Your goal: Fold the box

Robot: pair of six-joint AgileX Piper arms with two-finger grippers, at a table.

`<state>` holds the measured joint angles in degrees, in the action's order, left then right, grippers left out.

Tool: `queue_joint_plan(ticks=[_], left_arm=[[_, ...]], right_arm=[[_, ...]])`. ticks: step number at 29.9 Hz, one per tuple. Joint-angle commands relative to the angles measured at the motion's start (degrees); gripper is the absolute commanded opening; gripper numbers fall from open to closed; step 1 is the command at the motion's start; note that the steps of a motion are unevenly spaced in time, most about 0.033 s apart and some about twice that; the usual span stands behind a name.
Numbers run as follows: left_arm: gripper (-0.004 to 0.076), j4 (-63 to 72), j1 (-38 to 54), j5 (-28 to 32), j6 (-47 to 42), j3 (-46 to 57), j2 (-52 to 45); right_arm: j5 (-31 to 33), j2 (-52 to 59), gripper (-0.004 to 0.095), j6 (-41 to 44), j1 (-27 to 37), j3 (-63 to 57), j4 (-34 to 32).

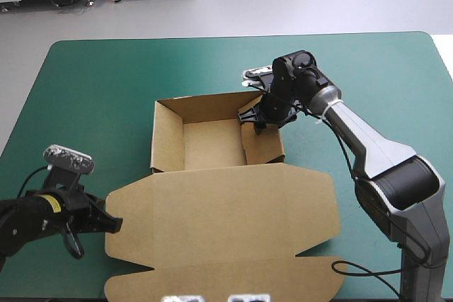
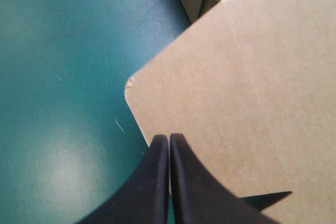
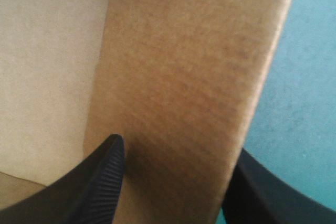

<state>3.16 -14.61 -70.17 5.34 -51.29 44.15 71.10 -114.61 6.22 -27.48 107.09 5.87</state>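
The brown box [image 1: 212, 145] lies mid-table as an open tray with walls raised and its lid [image 1: 226, 217] flat toward the near edge. My right gripper [image 1: 263, 124] is at the tray's right wall [image 1: 265, 148]. Its own view shows the gripper [image 3: 178, 148] open, with that wall [image 3: 184, 77] between the two fingers, one inside the tray and one outside. My left gripper [image 1: 113, 223] hovers at the lid's left edge. In its view the gripper [image 2: 169, 137] is shut, tips meeting over the lid's edge [image 2: 157, 114] near a rounded corner.
The teal-green cover [image 1: 85, 104] lies bare left of and beyond the box. A cable runs on the table near the right arm's base [image 1: 368, 270]. The lid's near flap [image 1: 212, 281] reaches almost to the table's front edge.
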Motion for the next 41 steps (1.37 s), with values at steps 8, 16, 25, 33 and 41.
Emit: queue_joint_plan(ticks=[8,16,25,33,41], left_arm=[[-0.0008,0.5,-0.2,4.8,-1.4,11.3,-10.1],[-0.0008,0.5,-0.2,4.7,-1.4,13.2,-10.8],[-0.0008,0.5,-0.2,4.8,-1.4,13.2,-10.8],[-0.0008,0.5,-0.2,4.9,-1.4,13.2,-10.8],[-0.0008,0.5,-0.2,5.1,-1.4,13.2,-10.8]], right_arm=[[0.5,0.8,-0.0016,-1.3,0.3,0.9,2.0],[0.5,3.3,-0.0018,1.8,3.1,1.6,-0.4],[0.5,11.0,-0.0018,1.5,16.3,1.7,-4.1],[0.5,13.7,-0.0018,-0.1,32.7,1.4,-5.9],[0.5,13.7,-0.0018,-4.2,45.0,1.1,-5.9]])
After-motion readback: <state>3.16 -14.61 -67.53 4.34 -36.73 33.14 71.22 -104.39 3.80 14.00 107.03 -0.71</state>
